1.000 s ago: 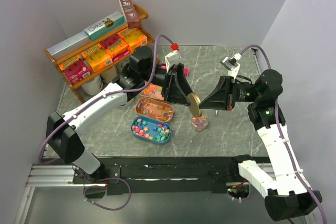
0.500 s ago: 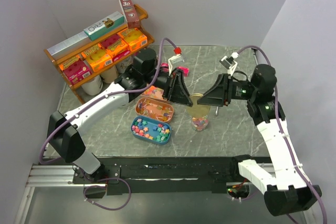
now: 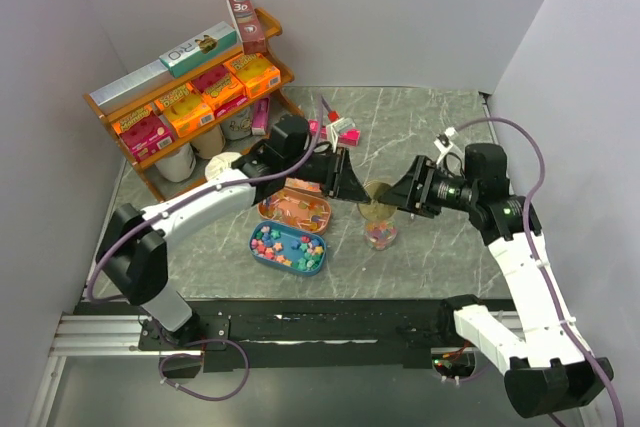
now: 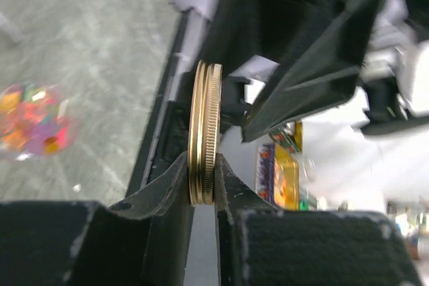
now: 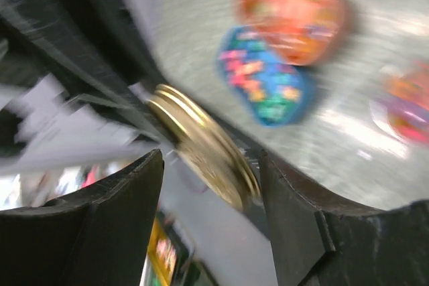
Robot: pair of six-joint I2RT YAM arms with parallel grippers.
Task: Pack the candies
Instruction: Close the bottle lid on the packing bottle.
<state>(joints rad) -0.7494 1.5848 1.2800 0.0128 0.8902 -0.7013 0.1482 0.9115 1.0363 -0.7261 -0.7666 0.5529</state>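
The candies (image 3: 381, 236) lie as small bright sweets in a clear jar on the table, which shows as a blur in the left wrist view (image 4: 32, 129). More candies fill the blue tin (image 3: 288, 247) and the orange tin (image 3: 294, 210). My left gripper (image 3: 350, 185) is shut on a gold lid (image 3: 376, 197), held above the jar. In the left wrist view the gold lid (image 4: 204, 132) stands edge-on, pinched between the left gripper (image 4: 201, 169). My right gripper (image 5: 211, 165) is open, its fingers (image 5: 137, 185) standing either side of the gold lid (image 5: 201, 145) without gripping it.
A wooden shelf (image 3: 110, 105) at the back left carries orange and pink boxes (image 3: 190, 107). White cups (image 3: 182, 160) stand under it. A pink object (image 3: 347, 131) lies behind the left arm. Walls close in on the left, back and right.
The right gripper has opened around the gold lid. The left gripper has shut on the lid and holds it above the jar.
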